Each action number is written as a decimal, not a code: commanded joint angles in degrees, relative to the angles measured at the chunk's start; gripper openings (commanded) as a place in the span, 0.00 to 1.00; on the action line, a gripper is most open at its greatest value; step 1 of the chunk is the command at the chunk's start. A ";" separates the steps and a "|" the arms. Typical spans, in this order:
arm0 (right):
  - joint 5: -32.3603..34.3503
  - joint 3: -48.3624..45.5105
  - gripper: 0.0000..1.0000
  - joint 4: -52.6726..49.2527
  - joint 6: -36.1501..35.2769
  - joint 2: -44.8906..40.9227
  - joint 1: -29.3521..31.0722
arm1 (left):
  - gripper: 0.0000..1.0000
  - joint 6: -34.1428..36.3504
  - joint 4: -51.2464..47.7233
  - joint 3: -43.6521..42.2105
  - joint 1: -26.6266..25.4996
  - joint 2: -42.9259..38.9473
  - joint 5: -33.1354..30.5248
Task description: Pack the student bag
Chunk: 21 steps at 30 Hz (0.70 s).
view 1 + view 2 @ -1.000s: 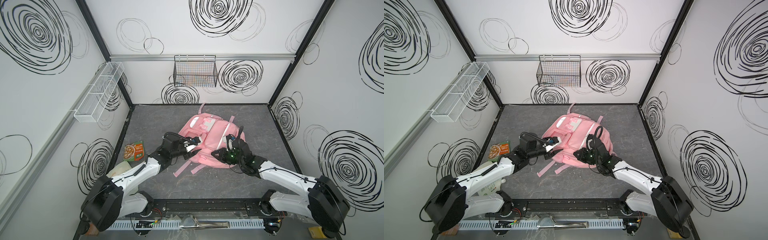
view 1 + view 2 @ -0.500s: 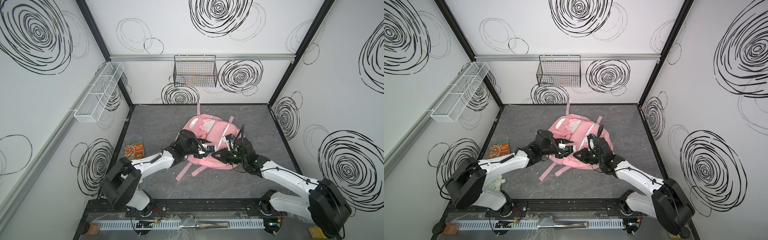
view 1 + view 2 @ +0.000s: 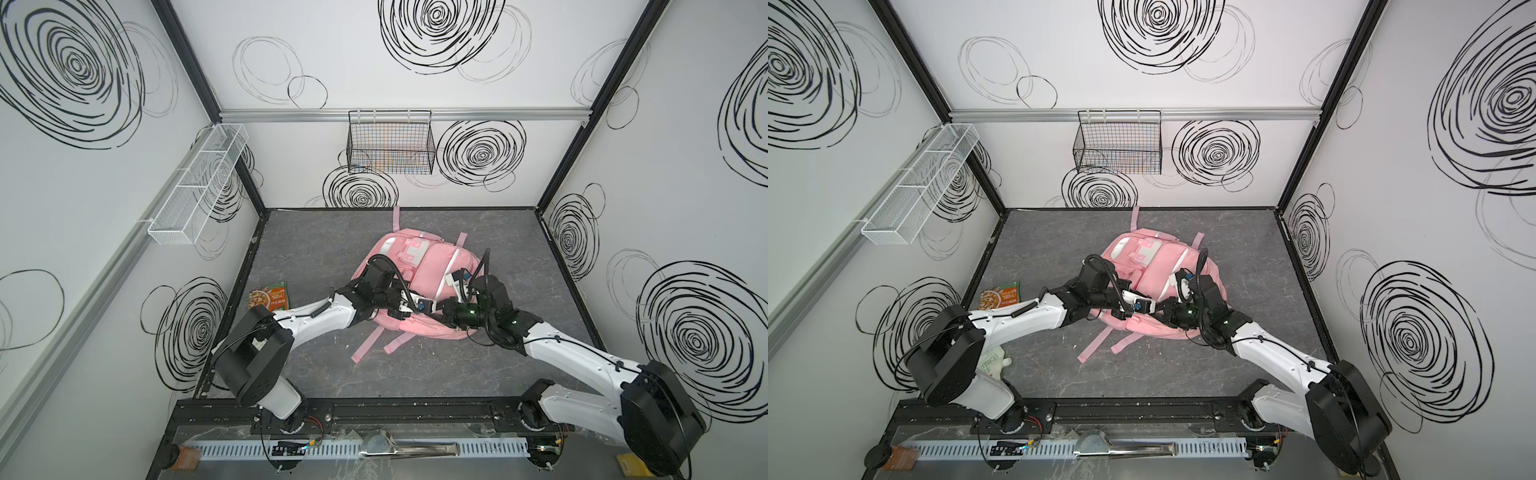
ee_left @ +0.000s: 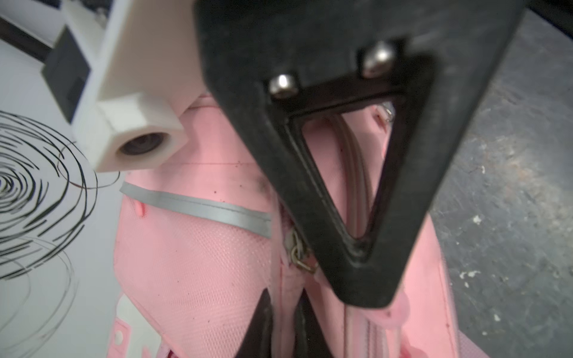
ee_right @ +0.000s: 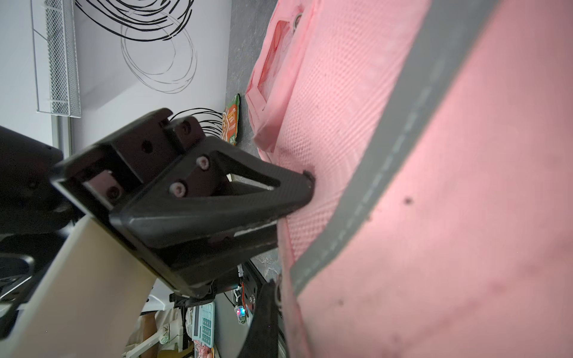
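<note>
The student bag (image 3: 432,266) (image 3: 1158,270) lies flat on the grey bench (image 3: 316,249), under and just beyond both sets of jaws. The left arm (image 3: 316,320) and the right arm (image 3: 565,349) bring them close together over the bag's near edge.

The left jaws are closed on the bag. In the left wrist view their two fingers (image 4: 263,325) stand almost together, with a thin strip of pink fabric pinched between them along the zipper line. A metal zipper pull (image 4: 299,257) sits just ahead of them, beside the tip of one finger of the right jaws (image 4: 412,186), which rests on the bag.

The right jaws are closed too. The right wrist view shows only one of their fingers (image 5: 263,319), and the bag's fabric edge runs tight against it, so they grip that edge. From here a finger of the left jaws (image 5: 217,198) presses its tip into the bag's mesh panel (image 5: 335,124).

Pink straps (image 3: 368,345) trail from beneath the jaws toward the arm bases. A snack packet (image 3: 270,296) lies well apart from the left jaws, on the side away from the right jaws.
</note>
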 commanded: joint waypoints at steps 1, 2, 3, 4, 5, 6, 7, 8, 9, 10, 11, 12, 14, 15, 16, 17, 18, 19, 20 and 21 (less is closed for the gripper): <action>-3.57 -0.22 0.00 2.28 0.51 -3.65 -1.16 | 0.06 0.93 2.78 -0.82 0.42 0.06 -1.68; -3.50 -0.52 0.00 2.22 0.91 -4.34 -1.73 | 0.02 0.82 2.85 -1.08 0.52 0.05 -2.02; -3.52 -0.84 0.00 2.25 1.26 -5.06 -2.25 | 0.00 0.88 2.82 -1.28 0.60 -0.04 -2.30; -3.58 -1.17 0.00 2.20 1.54 -5.76 -2.76 | 0.00 0.86 2.82 -1.43 0.73 -0.13 -2.41; -3.58 -1.48 0.00 2.01 1.91 -6.66 -3.40 | 0.00 0.86 2.85 -1.63 0.84 -0.26 -2.50; -3.58 -1.90 0.00 1.91 2.24 -7.53 -4.01 | 0.00 0.82 2.79 -1.79 0.94 -0.43 -2.43; -3.87 -2.40 0.00 1.91 2.59 -8.44 -4.69 | 0.00 0.86 2.86 -1.93 1.03 -0.60 -2.33; -4.09 -2.76 0.00 1.79 2.88 -9.22 -5.33 | 0.00 0.88 3.10 -2.07 1.12 -0.72 -2.17; -4.43 -3.13 0.00 1.51 3.09 -10.13 -6.03 | 0.00 0.95 3.34 -2.31 1.20 -0.82 -2.15; -4.42 -3.26 0.00 0.65 3.11 -11.15 -6.65 | 0.00 0.90 3.64 -2.55 1.34 -0.92 -2.15; -4.59 -3.36 0.00 0.11 2.94 -11.94 -7.24 | 0.00 0.93 3.79 -2.68 1.38 -1.01 -2.07; -4.77 -3.62 0.00 -0.64 2.75 -12.99 -8.12 | 0.00 0.86 3.89 -2.86 1.52 -1.05 -2.02; -5.20 -4.19 0.00 -1.25 2.56 -14.94 -10.09 | 0.00 0.89 4.25 -3.33 1.69 -1.22 -2.06; -5.42 -4.66 0.00 -1.18 2.58 -16.01 -11.26 | 0.00 0.97 4.57 -3.60 1.82 -1.35 -2.15; -5.72 -5.05 0.00 -1.00 2.60 -17.06 -12.35 | 0.00 0.89 4.76 -3.86 1.87 -1.49 -2.22; -5.69 -5.55 0.00 -0.70 2.56 -18.13 -13.30 | 0.00 0.68 4.93 -3.92 1.83 -1.58 -2.32; -5.50 -5.93 0.00 -0.48 2.35 -19.06 -14.02 | 0.00 0.35 4.81 -3.76 1.87 -1.62 -2.16; -5.32 -6.00 0.00 -0.65 1.68 -19.29 -14.20 | 0.00 -0.08 4.87 -3.52 1.74 -1.64 -1.77; -5.01 -5.19 0.00 -1.97 -0.21 -18.98 -13.92 | 0.00 -0.78 5.00 -3.24 1.66 -1.68 -1.22; -3.49 -3.36 0.00 -5.43 -3.59 -18.09 -12.60 | 0.00 -1.48 5.32 -3.05 1.65 -1.63 -0.73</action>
